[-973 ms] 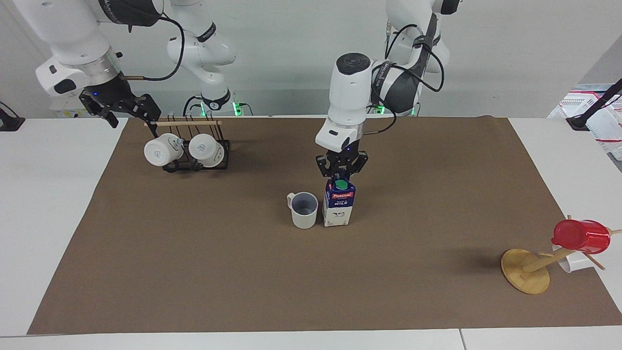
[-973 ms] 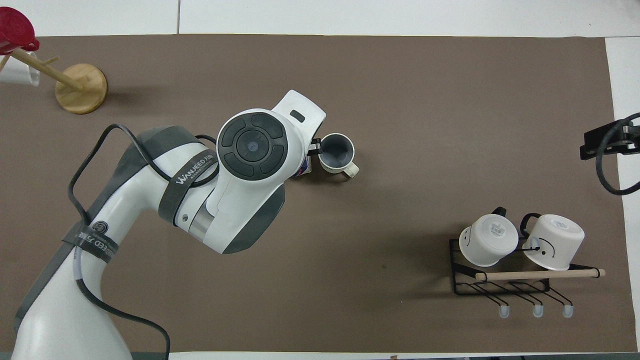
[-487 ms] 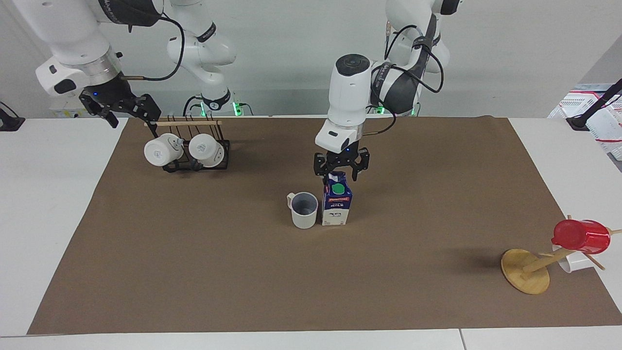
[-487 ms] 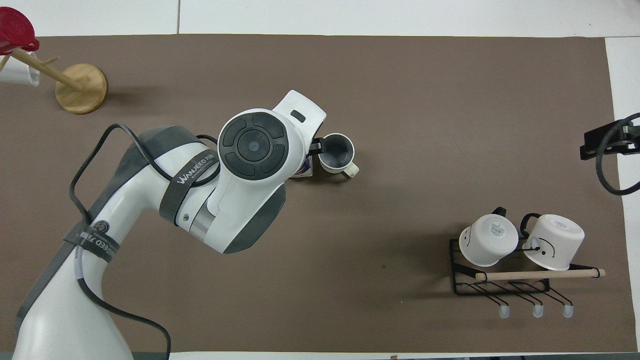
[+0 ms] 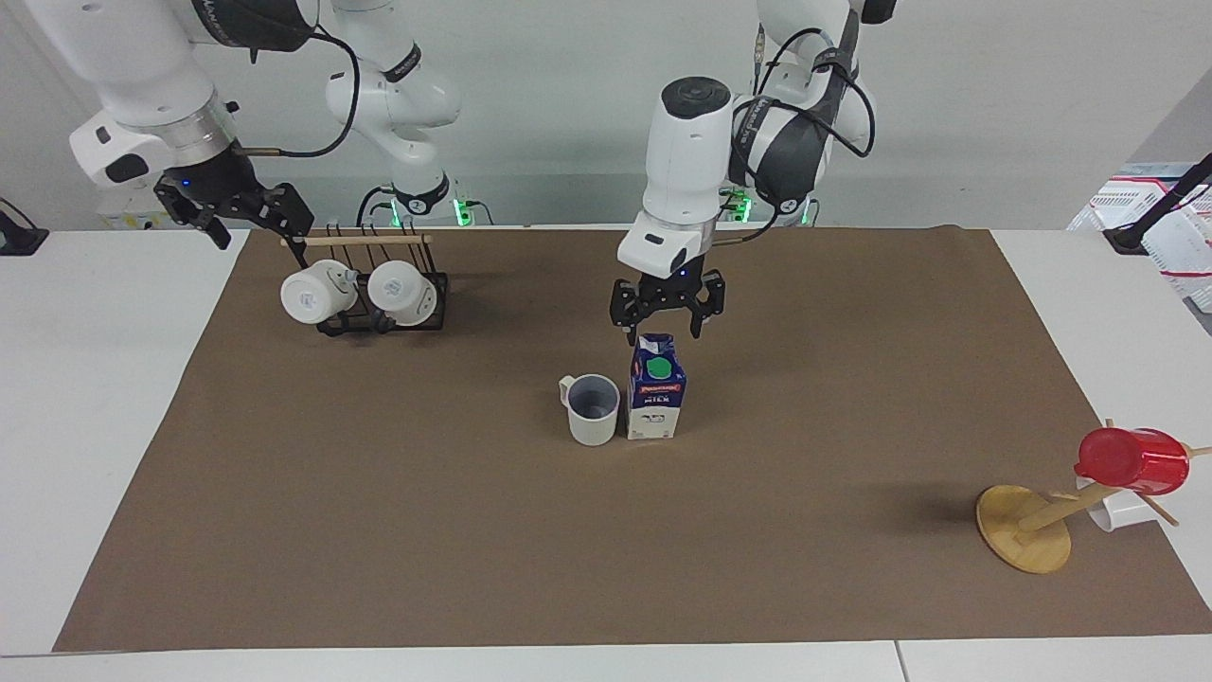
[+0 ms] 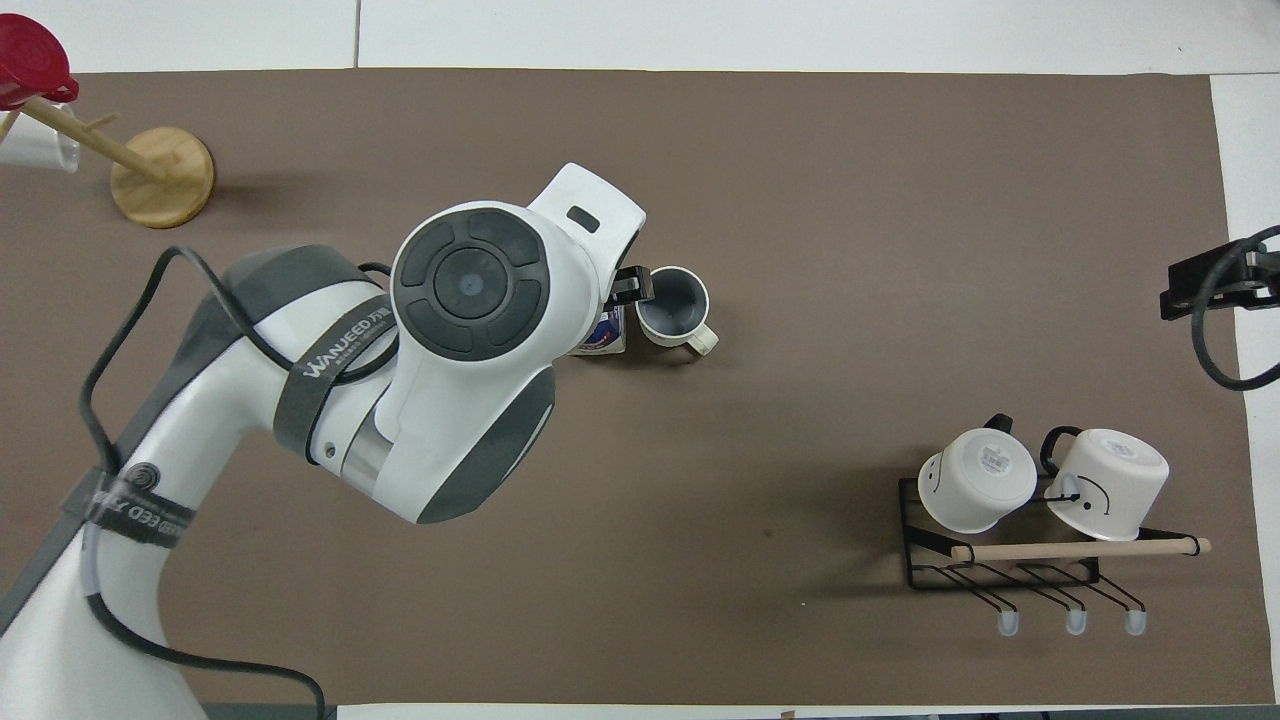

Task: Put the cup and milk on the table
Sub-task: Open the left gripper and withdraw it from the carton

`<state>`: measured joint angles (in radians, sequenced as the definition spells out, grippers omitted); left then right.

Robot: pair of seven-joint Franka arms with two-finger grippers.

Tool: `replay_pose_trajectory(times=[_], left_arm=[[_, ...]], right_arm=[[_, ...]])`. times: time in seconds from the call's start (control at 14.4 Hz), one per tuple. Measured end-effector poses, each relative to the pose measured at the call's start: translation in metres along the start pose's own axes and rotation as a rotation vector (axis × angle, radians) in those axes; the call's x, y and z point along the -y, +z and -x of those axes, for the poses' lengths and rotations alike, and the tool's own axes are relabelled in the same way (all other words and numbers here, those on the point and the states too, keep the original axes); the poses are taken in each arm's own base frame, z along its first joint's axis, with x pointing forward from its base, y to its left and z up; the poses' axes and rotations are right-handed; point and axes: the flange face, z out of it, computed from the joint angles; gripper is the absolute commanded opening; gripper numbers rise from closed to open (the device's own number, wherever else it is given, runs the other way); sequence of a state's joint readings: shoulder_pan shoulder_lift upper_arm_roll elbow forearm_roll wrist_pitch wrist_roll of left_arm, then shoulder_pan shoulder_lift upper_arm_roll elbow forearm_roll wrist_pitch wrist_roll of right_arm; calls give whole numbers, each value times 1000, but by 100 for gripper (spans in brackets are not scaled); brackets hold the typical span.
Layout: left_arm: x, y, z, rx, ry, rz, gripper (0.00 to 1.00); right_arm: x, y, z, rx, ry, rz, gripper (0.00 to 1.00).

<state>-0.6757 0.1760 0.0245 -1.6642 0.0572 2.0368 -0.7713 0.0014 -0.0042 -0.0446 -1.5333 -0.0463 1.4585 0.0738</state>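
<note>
1. While the left gripper [image 5: 668, 322] hangs released just above the milk [image 5: 657, 398], I judge a sideways drift could clip its gable and tip it.
2. I note the cup [image 5: 593, 409] stands touching or just beside the milk at frame centre; a toppling carton would likely strike it.
3. I see the right gripper [image 5: 254, 230], fingers apart, waiting at upper left above the mug rack [image 5: 379, 289].
4. I find open mat [image 5: 473, 540] around both, edges well apart; straight up is safest.
</note>
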Motion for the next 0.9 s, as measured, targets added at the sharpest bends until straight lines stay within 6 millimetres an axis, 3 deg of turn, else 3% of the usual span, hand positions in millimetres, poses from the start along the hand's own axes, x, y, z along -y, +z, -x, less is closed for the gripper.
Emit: replay_pose_trajectory(times=[0.14, 0.28, 0.63, 0.9], left_arm=[[18, -18, -7, 2, -28, -1, 100], [48, -20, -24, 19, -28, -28, 100], [168, -10, -81, 71, -6, -91, 100], [250, -28, -102, 104, 65, -109, 100]], right_arm=[[0, 0, 0, 0, 0, 0, 100], [0, 0, 0, 0, 0, 0, 100], [0, 0, 0, 0, 0, 0, 100], [0, 0, 0, 0, 0, 0, 100]])
